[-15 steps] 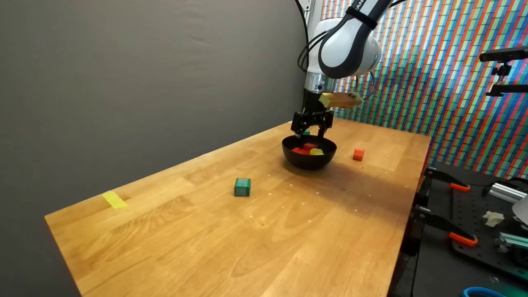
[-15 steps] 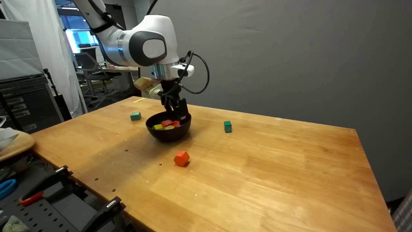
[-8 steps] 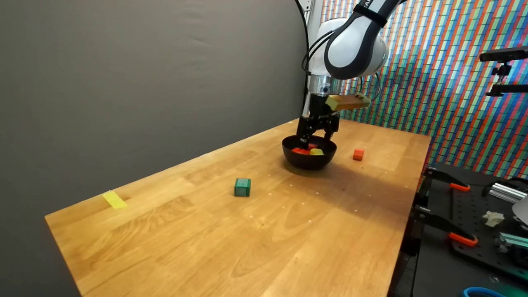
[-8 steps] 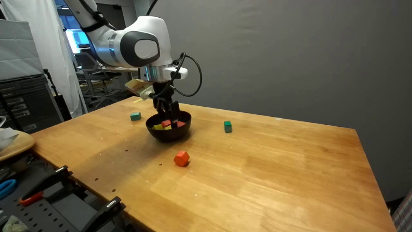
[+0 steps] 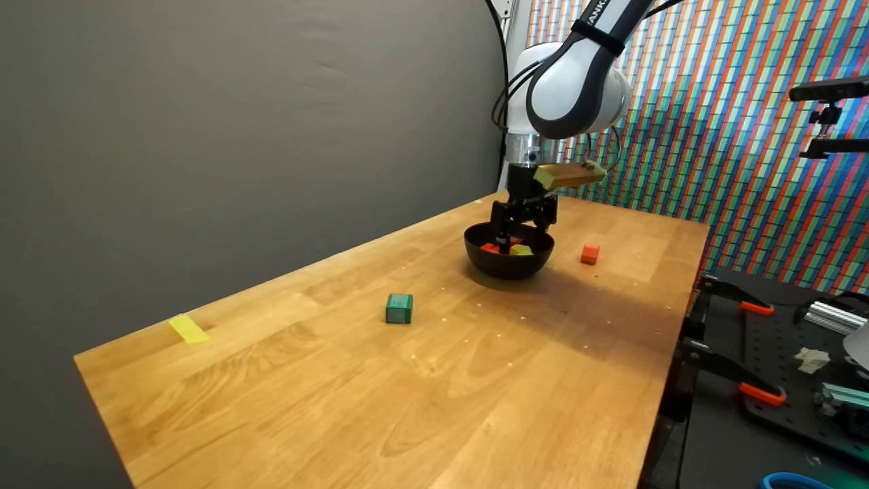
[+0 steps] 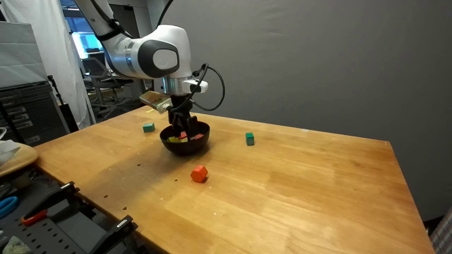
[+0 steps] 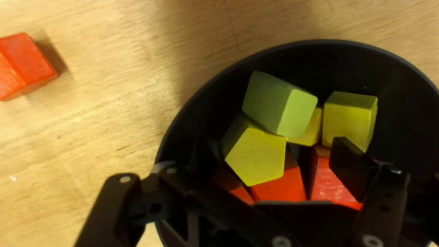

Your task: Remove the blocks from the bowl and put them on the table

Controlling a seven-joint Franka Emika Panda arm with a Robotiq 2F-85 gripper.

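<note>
Obscuring red blocks [image 7: 279,188] partly: tool [image 7: 272,157], contact unclear.

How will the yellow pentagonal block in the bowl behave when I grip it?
The yellow pentagonal block is probably stiff, given its crisp edges. Its slanted sides could make it twist when squeezed. It overlaps a red block in the wrist view, so lifting might disturb that one.

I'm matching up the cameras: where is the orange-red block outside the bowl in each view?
In an exterior view: orange-red block right of the black bowl.
In an exterior view: orange-red block below the black bowl, left of centre.
In the wrist view: orange-red block at the left edge, partly cut off.
Shared landmark: black bowl.
</note>
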